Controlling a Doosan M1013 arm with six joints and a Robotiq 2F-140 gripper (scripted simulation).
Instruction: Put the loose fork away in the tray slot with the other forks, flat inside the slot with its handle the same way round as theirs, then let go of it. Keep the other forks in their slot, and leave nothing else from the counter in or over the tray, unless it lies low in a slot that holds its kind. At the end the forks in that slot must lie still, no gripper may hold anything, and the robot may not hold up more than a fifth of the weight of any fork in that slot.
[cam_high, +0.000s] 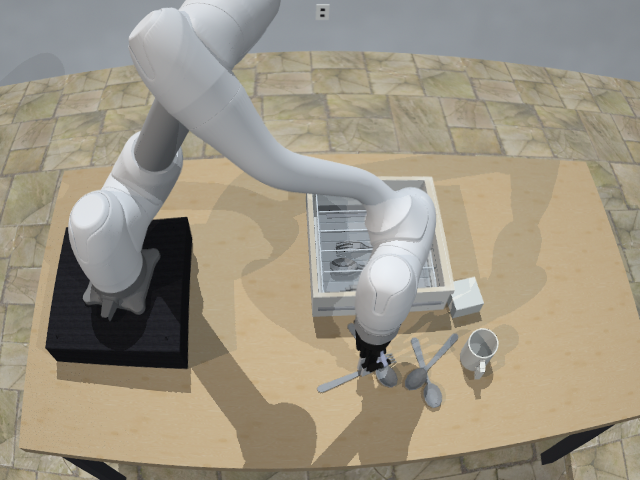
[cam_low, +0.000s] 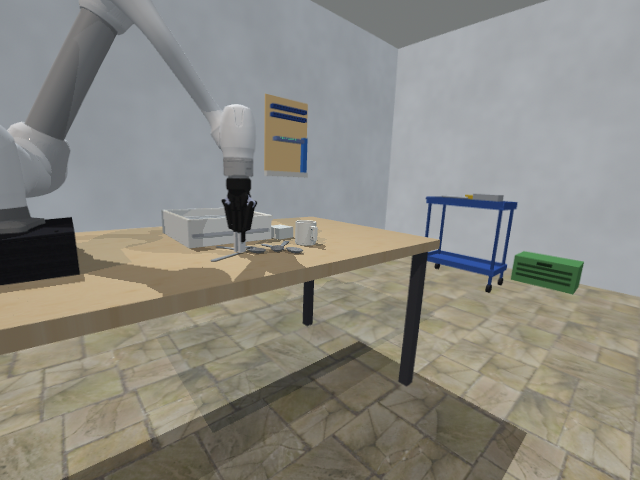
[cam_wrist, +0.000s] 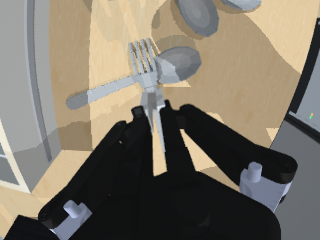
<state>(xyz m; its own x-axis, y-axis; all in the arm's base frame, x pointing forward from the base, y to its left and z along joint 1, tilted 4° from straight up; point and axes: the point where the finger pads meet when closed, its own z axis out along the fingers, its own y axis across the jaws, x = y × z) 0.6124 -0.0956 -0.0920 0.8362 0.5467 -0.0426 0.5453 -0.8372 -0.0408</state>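
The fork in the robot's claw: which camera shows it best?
The wrist view: the fork shows tines and handle, pinched by the gripper. From the top, only its handle shows; the exterior view shows a thin sliver.

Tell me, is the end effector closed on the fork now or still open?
Closed on it. In the wrist view the end effector pinches the fork near its neck, and the fork lies on the table beside a spoon.
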